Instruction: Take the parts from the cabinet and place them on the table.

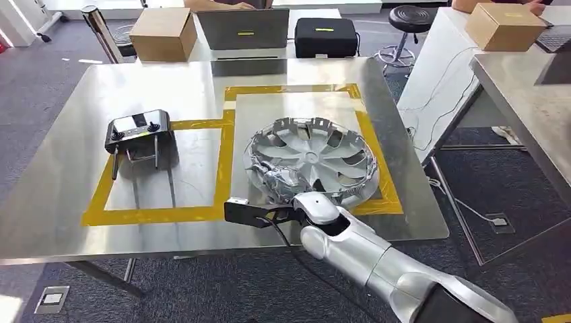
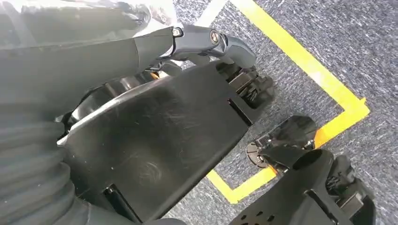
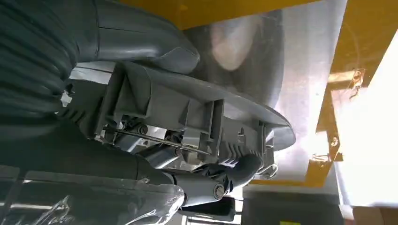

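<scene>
The right hand (image 1: 279, 180) holds the near rim of a round silver plastic wheel cover (image 1: 316, 158), and in the right wrist view its thick grey thumb (image 3: 155, 44) lies on one side of the grey ribbed rim (image 3: 197, 110) while a dark finger (image 3: 234, 171) hooks around the other side. The silver right arm (image 1: 363, 259) comes in from the lower right, with a black camera bracket (image 1: 252, 212) sticking out at the wrist. The wheel cover has curved blades around a small round hub and little tabs all along its edge. No brand or writing on it can be read. It is held at a tilt, its near rim raised off the shiny metal table (image 1: 60, 195), inside the right-hand box marked with yellow tape (image 1: 380, 168). In the left-hand yellow tape box (image 1: 158, 215) a black remote controller with two little sticks (image 1: 137, 131) lies with its thin antennas sticking out, well apart from the wheel cover. Past the far edge of the table sit a brown cardboard box (image 1: 163, 33), a grey laptop (image 1: 244, 29) and a black case (image 1: 326, 37), each of the last two with a small yellow label too small to read. The left hand (image 2: 155, 140) hangs over grey carpet (image 2: 300, 93) with yellow tape on it; its fingers are open.
</scene>
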Robot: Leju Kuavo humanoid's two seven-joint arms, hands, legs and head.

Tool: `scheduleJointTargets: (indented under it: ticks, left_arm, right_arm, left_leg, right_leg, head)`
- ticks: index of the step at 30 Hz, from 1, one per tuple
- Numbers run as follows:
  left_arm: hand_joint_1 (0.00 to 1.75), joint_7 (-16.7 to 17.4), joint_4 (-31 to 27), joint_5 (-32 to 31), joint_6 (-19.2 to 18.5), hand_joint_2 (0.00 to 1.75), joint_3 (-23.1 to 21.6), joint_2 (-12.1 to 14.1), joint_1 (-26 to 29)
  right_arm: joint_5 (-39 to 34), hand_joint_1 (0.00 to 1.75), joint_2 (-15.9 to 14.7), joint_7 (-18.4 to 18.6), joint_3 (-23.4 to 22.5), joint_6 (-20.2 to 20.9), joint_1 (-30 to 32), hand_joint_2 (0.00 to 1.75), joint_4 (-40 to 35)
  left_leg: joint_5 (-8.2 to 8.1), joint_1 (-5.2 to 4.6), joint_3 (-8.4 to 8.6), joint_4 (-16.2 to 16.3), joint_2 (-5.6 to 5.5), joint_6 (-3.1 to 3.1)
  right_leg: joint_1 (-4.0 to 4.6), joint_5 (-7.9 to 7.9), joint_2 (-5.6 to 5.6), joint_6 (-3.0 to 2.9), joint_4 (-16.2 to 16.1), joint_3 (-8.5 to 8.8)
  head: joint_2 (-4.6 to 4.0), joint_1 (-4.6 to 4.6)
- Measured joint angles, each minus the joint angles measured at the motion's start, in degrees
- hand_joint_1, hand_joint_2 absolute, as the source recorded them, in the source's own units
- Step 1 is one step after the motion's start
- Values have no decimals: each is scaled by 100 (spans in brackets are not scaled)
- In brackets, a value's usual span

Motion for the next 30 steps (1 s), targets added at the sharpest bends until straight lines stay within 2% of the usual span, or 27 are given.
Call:
scheduleJointTargets:
  ticks: [8,16,17,25,26,30]
  left_arm:
    - [0,4,0,-120,-79,175,4,0,-10]
    - [0,17,0,-207,-98,175,11,-2,-35]
    - [0,18,0,-205,-98,175,11,-2,-35]
    - [0,142,0,-168,-210,175,131,-2,-23]
    - [0,118,0,-160,-219,0,149,-2,-19]
    - [0,81,0,-173,-302,0,203,-2,-15]
  right_arm:
    - [140,175,258,-151,-39,68,38,175,0]
    - [135,175,542,-457,-41,122,40,175,116]
    - [131,0,564,-465,-41,122,41,0,131]
    - [63,0,669,-522,-39,114,66,0,230]
    - [35,0,671,-522,-39,114,66,0,243]
    - [11,0,671,-518,-42,114,66,0,284]
  left_leg:
    - [2,1,-22,-1,3,-5]
    - [-2,3,-34,-6,6,-10]
    - [-2,3,-34,-6,6,-11]
    - [-2,3,-35,-6,6,-10]
    - [-2,3,-35,-6,6,-10]
    - [-2,3,-35,-6,6,-10]
  right_leg:
    - [3,3,8,-5,3,-31]
    - [5,-3,12,-10,3,-46]
    - [5,-3,12,-10,3,-47]
    - [5,-2,11,-10,2,-47]
    - [5,-2,11,-10,2,-47]
    - [5,-2,11,-10,2,-48]
  head:
    - [0,-2]
    - [0,-2]
    - [0,-2]
    - [0,-2]
    - [0,-2]
    - [0,-2]
